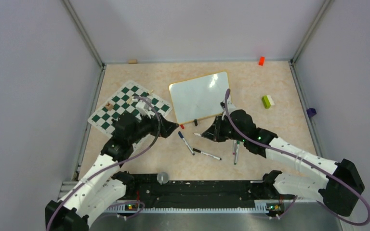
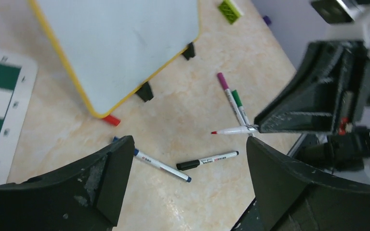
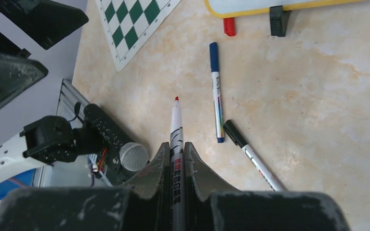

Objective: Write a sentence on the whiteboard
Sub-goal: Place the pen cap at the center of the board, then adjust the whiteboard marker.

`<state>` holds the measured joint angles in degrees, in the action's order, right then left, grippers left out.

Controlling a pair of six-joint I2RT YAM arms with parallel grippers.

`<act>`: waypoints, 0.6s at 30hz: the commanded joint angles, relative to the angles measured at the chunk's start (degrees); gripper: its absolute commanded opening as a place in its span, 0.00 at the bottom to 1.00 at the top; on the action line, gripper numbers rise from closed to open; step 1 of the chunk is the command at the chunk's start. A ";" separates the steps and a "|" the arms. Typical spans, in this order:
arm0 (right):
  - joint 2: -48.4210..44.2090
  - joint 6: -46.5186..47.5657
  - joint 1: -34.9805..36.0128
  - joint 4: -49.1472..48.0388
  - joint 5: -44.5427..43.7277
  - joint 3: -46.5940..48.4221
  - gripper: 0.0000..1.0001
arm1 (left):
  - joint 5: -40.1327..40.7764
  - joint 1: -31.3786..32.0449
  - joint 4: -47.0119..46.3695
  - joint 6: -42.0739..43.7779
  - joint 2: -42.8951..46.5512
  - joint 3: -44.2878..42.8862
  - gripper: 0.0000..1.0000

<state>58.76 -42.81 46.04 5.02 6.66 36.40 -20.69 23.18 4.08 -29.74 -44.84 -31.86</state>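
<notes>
The whiteboard (image 1: 200, 97) lies tilted at the middle back of the table, and its yellowish frame (image 2: 89, 103) and black feet show in the left wrist view. Its face is bare white and no sentence shows on it. My right gripper (image 3: 176, 147) is shut on an uncapped red-tipped marker (image 3: 176, 125), which points left just in front of the board's near edge (image 1: 212, 131). A red cap (image 2: 111, 120) lies by the board's corner. My left gripper (image 2: 189, 144) hangs open over the table left of that corner, with nothing between its fingers.
A blue marker (image 1: 185, 142) and a black-capped marker (image 1: 207, 154) lie in front of the board. A purple marker (image 2: 229, 94) and a green marker (image 2: 241, 106) lie under the right arm. The chessboard mat (image 1: 125, 106) is at the left. A green-and-white block (image 1: 268, 101) and an orange block (image 1: 261, 60) sit at the right back.
</notes>
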 commanded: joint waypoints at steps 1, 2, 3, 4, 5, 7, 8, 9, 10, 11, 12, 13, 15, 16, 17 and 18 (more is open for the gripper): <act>3.61 4.81 -1.77 6.65 9.84 8.60 0.00 | -11.24 2.87 -20.05 12.90 3.15 5.11 0.88; 4.36 5.21 -1.97 7.27 10.51 9.75 0.00 | -13.46 3.94 -21.49 15.46 2.98 5.46 0.86; 4.92 5.40 -2.07 7.52 11.27 10.65 0.00 | -14.27 5.06 -21.25 18.10 2.36 5.07 0.84; 5.24 5.52 -2.09 7.62 12.00 11.30 0.00 | -14.99 6.12 -19.55 21.09 1.57 3.85 0.82; 5.63 5.54 -2.13 7.64 12.76 11.85 0.00 | -15.47 7.14 -16.88 23.83 0.47 2.32 0.80; 5.90 5.55 -2.15 7.64 13.76 12.71 0.00 | -17.60 8.81 -12.75 28.77 -1.87 -0.58 0.73; 5.98 5.54 -2.15 7.71 13.96 13.08 0.00 | -18.52 9.63 -11.58 32.15 -2.64 -1.49 0.69; 5.93 5.54 -2.14 7.70 14.11 13.22 0.00 | -18.50 10.63 -11.06 34.17 -3.07 -1.88 0.68; 5.99 5.56 -2.18 7.71 14.52 13.39 0.00 | -17.92 11.57 -10.93 35.72 -3.22 -2.05 0.68; 6.00 5.61 -2.18 7.73 15.02 13.55 0.00 | -17.60 12.41 -10.87 37.39 -3.20 -1.99 0.68; 6.15 5.57 -2.18 7.73 15.57 13.74 0.00 | -17.51 13.29 -10.73 39.96 -2.94 -1.84 0.68; 6.36 5.56 -2.18 7.73 16.23 13.90 0.00 | -17.50 14.09 -10.52 41.75 -2.75 -1.84 0.68; 6.77 5.55 -2.18 7.85 17.36 14.35 0.00 | -16.75 15.63 -9.78 44.59 -2.64 -2.12 0.69; 6.96 5.49 -2.18 7.90 17.99 14.44 0.00 | -16.81 16.12 -9.14 45.85 -2.72 -2.48 0.69; 6.98 5.50 -2.14 7.90 18.50 14.62 0.00 | -16.54 16.59 -8.32 46.86 -2.96 -2.83 0.69; 7.00 5.46 -2.18 7.90 18.97 14.72 0.00 | -16.07 17.04 -7.64 47.46 -3.27 -3.22 0.69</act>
<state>65.43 -38.00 44.45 13.43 22.20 47.59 -36.49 38.52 -4.95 9.23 -48.14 -31.83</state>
